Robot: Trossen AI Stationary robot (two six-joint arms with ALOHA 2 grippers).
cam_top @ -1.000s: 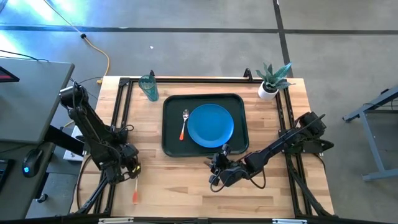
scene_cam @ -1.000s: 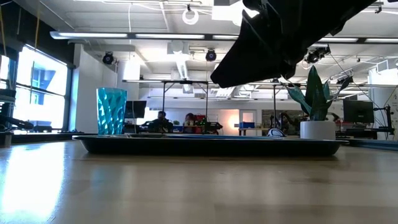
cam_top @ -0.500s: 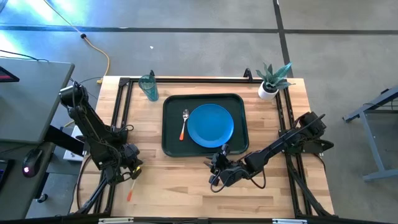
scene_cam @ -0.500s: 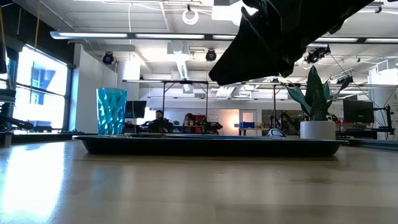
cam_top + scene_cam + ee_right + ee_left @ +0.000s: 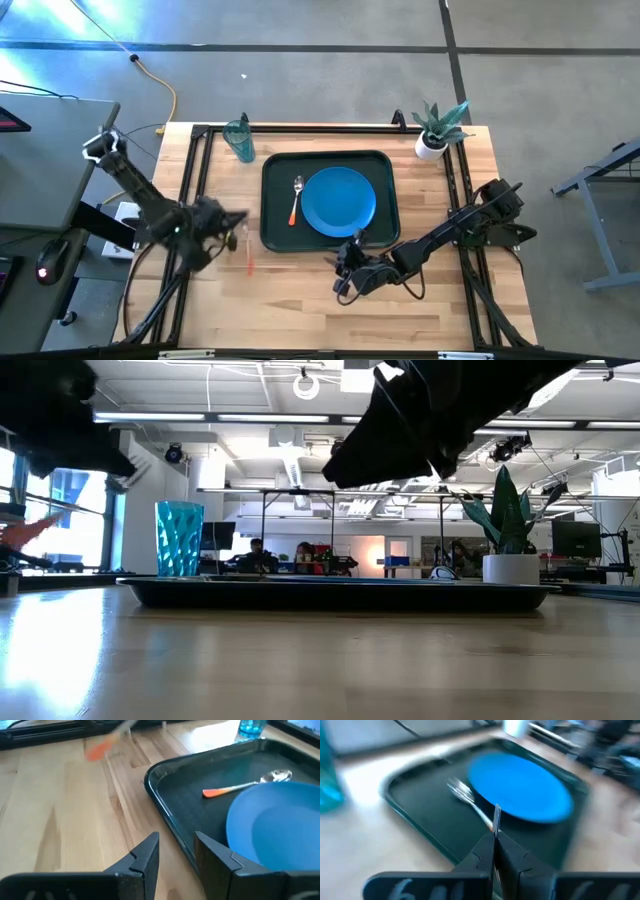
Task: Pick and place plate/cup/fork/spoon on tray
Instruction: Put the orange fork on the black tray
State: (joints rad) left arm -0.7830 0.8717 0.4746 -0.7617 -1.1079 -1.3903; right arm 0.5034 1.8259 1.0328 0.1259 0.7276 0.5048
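Blue plate [image 5: 339, 201] is laid flat on the right part of the dark green tray [image 5: 275, 236]. Orange-handled spoon [image 5: 295, 202] is laid on the tray just left of the plate. Teal cup [image 5: 239, 140] is stood upright off the tray (beyond its far-left corner). Fork [image 5: 247, 252] is held above the table, left of the tray, tines forward.

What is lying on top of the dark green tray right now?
On the tray lie the blue plate and the orange-handled spoon beside it. The tray floor beneath the plate is covered.
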